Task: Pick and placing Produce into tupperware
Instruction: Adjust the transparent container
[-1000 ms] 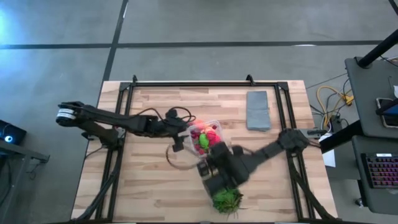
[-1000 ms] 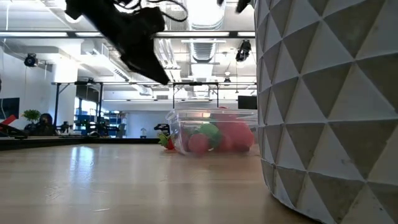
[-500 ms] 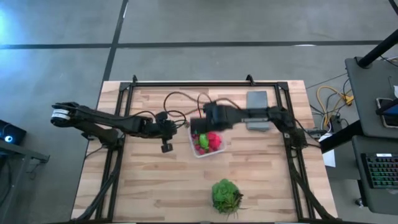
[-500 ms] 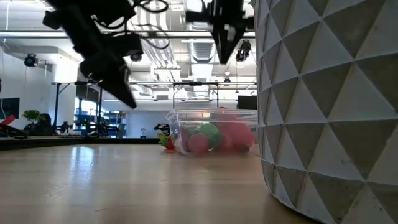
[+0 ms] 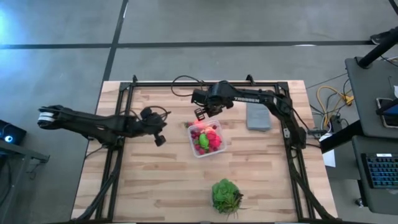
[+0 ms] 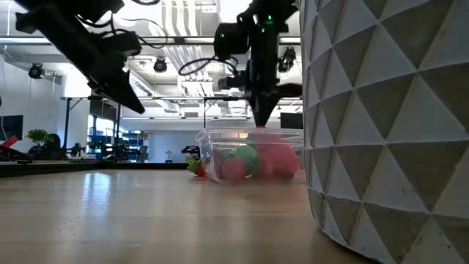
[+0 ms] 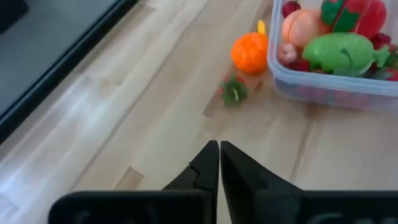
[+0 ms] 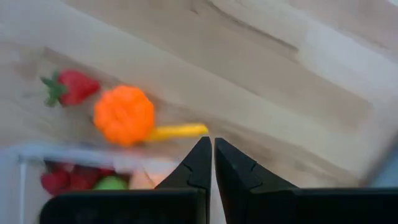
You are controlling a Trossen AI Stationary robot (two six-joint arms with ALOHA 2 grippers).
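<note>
Both grippers are pinched shut and empty: left gripper beside the produce-filled tupperware, right gripper above the orange piece and strawberry outside it

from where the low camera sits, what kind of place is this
Probably a robotics lab in an open industrial hall: a wooden table on a concrete floor, exposed ceiling ducts and lights behind, and a side desk with a keyboard and loose cables.
</note>
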